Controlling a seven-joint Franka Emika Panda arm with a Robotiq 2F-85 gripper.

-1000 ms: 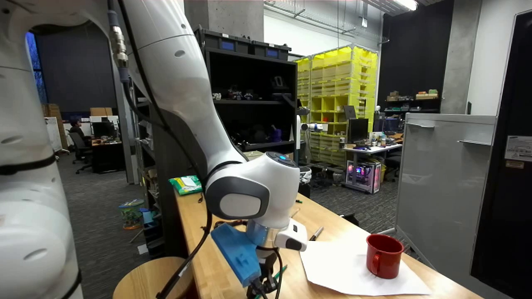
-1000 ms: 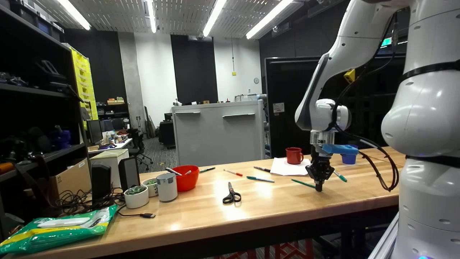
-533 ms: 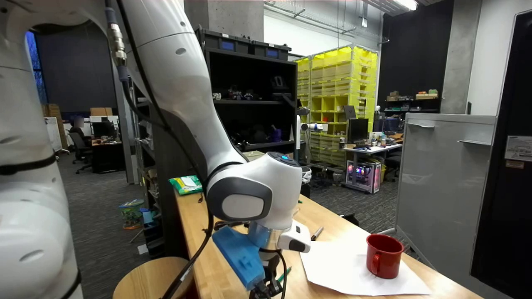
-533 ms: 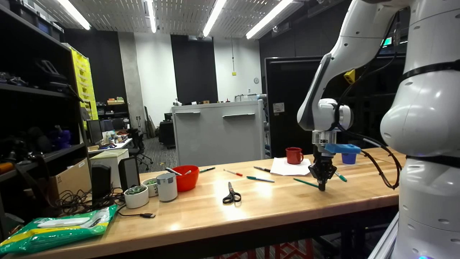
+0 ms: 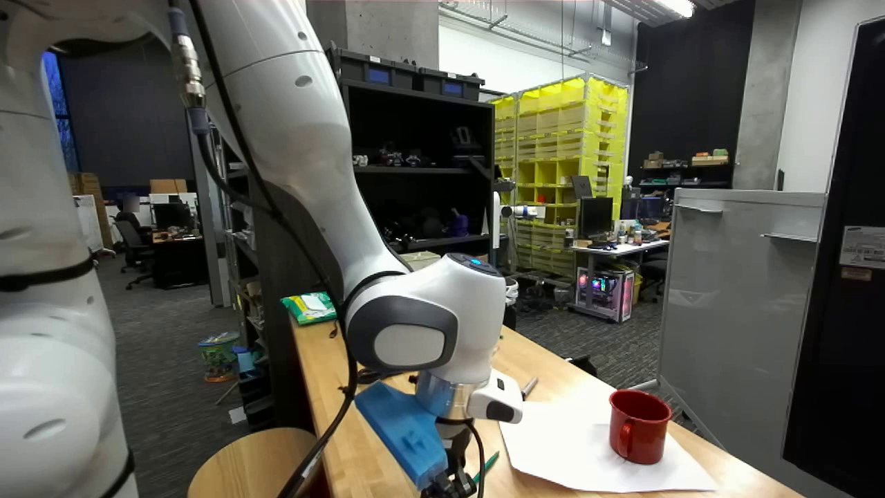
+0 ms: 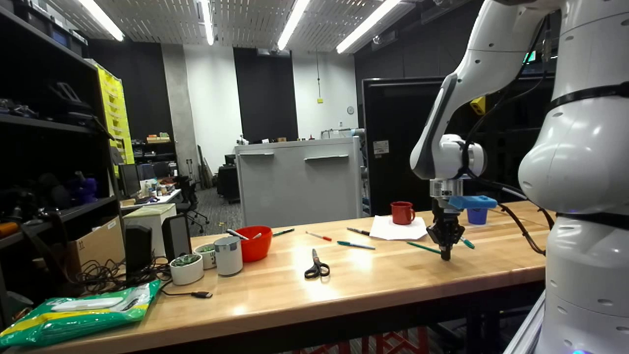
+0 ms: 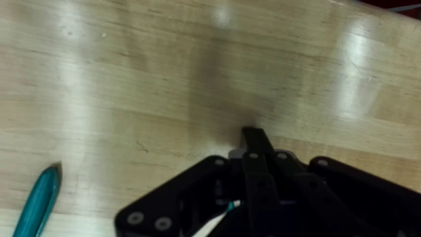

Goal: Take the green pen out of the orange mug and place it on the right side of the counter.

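Pale wood stretches under the jaws as one long surface [image 6: 344, 290], and a workroom fills the space behind, with black shelves [image 5: 442, 170] and yellow bins [image 5: 553, 145] well beyond the jaws in an exterior view. The jaws point down, their two halves drawn right together, with nothing seen between them; whether they touch the wood cannot be told. A blue cover [image 6: 472, 202] juts out just above them.

In an exterior view the orange mug [image 6: 255, 248] stands upright well to the left of the jaws, with light-coloured pens [image 6: 237, 234] leaning out of it. A green pen [image 6: 423, 247] lies on the surface just left of the jaws there. A second green pen [image 6: 468, 243] lies just behind them on the right, partly hidden. A teal pen [image 6: 356, 245] lies farther left, between the jaws and the orange mug. Whether one of these is the task's pen cannot be told. In the wrist view the end of a green-blue pen [image 7: 36, 204] shows left of the jaws.

In both exterior views a red mug [image 5: 639, 429] stands on white paper [image 5: 560, 446], a little apart from the jaws. A blue cup [image 6: 477, 217] stands behind them and to the right. Scissors [image 6: 316, 260] lie left of the jaws, well apart, and a red pen [image 6: 318, 235] and a black marker [image 6: 358, 231] lie left of them and farther back. Past the orange mug from the jaws stand a grey cup [image 6: 229, 258] and two potted plants [image 6: 187, 271], with a green packet [image 6: 86, 322] farthest off.
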